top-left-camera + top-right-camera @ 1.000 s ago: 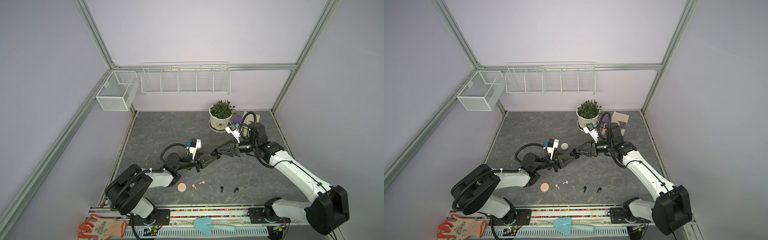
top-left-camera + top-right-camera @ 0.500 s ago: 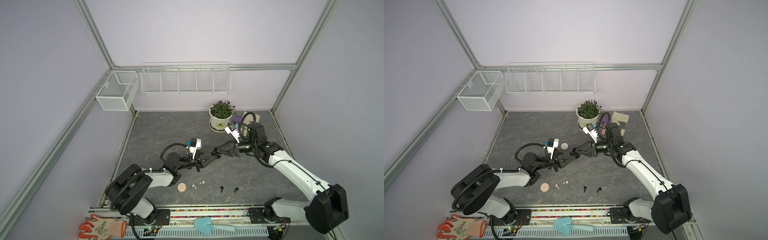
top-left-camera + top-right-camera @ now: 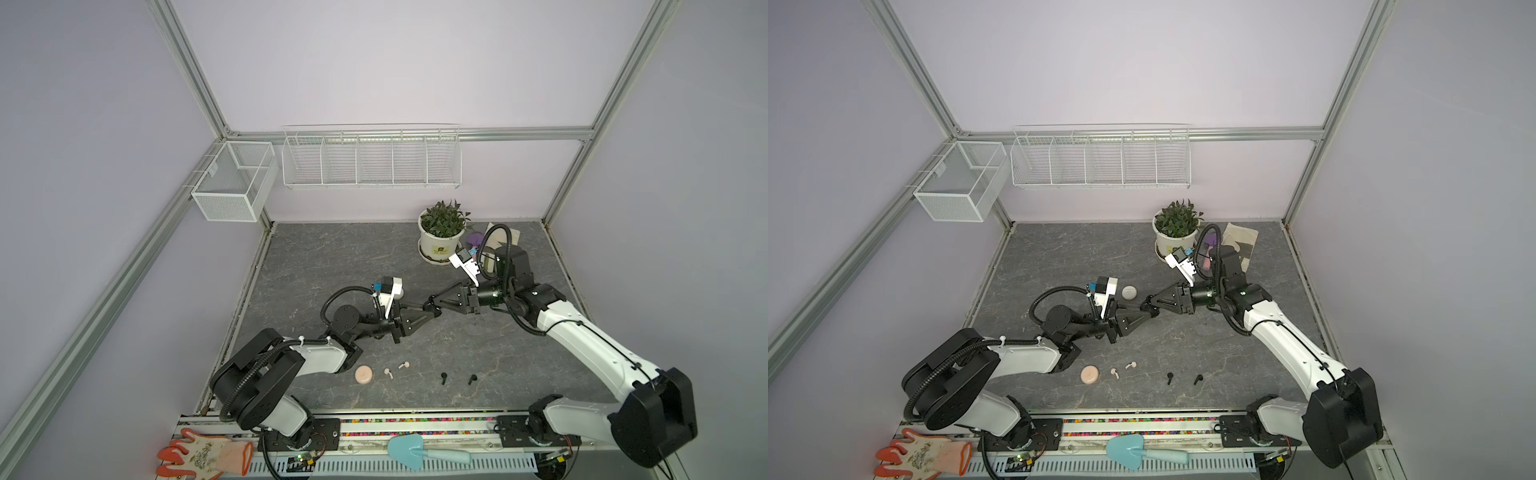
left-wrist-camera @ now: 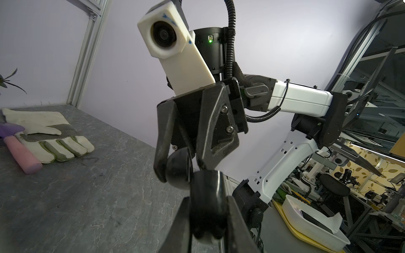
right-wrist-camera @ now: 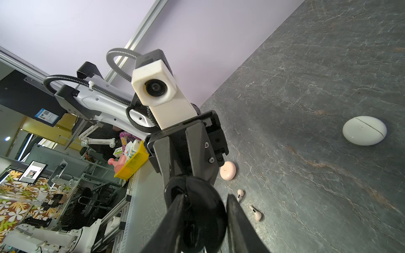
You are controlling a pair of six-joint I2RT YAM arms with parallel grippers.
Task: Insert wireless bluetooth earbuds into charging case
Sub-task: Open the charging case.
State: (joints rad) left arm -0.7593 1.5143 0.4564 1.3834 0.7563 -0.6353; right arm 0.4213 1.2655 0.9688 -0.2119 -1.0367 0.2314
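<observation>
The right fingers have narrowed over the last second, while both arms stay almost where they were, meeting tip to tip in the air above the middle of the dark grey stone-patterned tabletop. Between them is a round black plastic charging case. The left fingers are clamped tight on it. The right fingers sit narrow around its rounded shell, but the views do not settle whether they press on both sides. In the left wrist view the case shows as two rounded black parts, one at each pair of fingers.

The earbuds lie loose near the near edge of the tabletop. Two tiny pale pink stemmed earbuds lie just right of a closed round pale pink case. Two tiny black stemmed earbuds lie further right, apart from each other. A closed round white case rests on the tabletop just beyond the left wrist.

At the far right stand a green plant in a white pot, a white and grey work glove and a tool with a pink handle.
</observation>
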